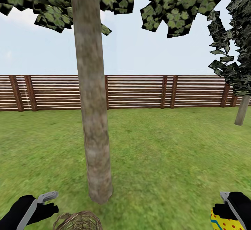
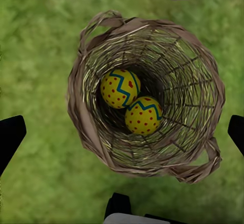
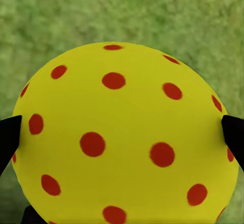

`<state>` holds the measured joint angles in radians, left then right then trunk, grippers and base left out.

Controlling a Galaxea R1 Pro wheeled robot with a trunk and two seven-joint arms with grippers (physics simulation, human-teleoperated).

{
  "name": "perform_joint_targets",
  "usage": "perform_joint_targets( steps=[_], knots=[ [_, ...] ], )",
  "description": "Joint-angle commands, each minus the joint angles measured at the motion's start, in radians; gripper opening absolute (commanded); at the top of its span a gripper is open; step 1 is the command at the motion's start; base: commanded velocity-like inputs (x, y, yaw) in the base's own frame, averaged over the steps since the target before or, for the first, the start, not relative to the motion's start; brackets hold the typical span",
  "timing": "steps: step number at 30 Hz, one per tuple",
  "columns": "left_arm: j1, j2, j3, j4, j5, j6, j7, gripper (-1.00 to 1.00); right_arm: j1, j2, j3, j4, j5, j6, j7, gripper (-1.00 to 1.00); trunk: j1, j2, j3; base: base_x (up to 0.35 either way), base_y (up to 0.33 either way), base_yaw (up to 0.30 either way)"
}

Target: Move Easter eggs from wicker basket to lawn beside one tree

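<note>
Left wrist view: two dotted eggs [image 2: 131, 102] deep in round woven wicker basket [image 2: 86, 127].

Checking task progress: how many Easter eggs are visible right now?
3. Two lie touching at the bottom of the wicker basket, one beside the other. The third egg is held in the right claw above the lawn.

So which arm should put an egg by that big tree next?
The right: its gripper already holds an egg above the lawn. The left gripper hovers open over the basket.
</note>
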<state>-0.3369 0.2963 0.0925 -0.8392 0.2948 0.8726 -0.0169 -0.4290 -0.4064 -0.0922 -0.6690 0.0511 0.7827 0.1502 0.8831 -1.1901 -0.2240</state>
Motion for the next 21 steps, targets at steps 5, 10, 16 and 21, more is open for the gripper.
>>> perform_joint_targets(
  steps=[5, 10, 16, 21],
  knots=[
    [-0.001, -0.001, 0.0, 0.0, 0.001, 0.005, -0.002, 1.0, -0.001, -0.003, -0.006, -0.002, 0.003, -0.043, 0.008, -1.0, 0.0, -0.001, -0.001, 0.0, 0.0, 0.0],
    [-0.001, -0.003, 0.0, -0.001, 0.006, 0.003, -0.006, 1.0, -0.001, -0.003, -0.052, -0.132, 0.002, -0.2, 0.013, -1.0, 0.0, -0.001, -0.001, 0.0, 0.0, 0.0],
    [-0.001, -0.001, 0.004, 0.0, 0.01, 0.002, -0.006, 1.0, -0.035, 0.091, -0.045, -0.319, 0.012, -0.242, -0.006, -1.0, 0.0, -0.001, -0.001, 0.0, 0.0, 0.0],
    [-0.001, 0.001, 0.007, -0.001, 0.01, 0.002, -0.008, 1.0, -0.244, 0.157, -0.037, -0.082, 0.051, -0.243, -0.113, -1.0, 0.0, -0.001, -0.001, 0.0, 0.0, 0.0]
  ],
)
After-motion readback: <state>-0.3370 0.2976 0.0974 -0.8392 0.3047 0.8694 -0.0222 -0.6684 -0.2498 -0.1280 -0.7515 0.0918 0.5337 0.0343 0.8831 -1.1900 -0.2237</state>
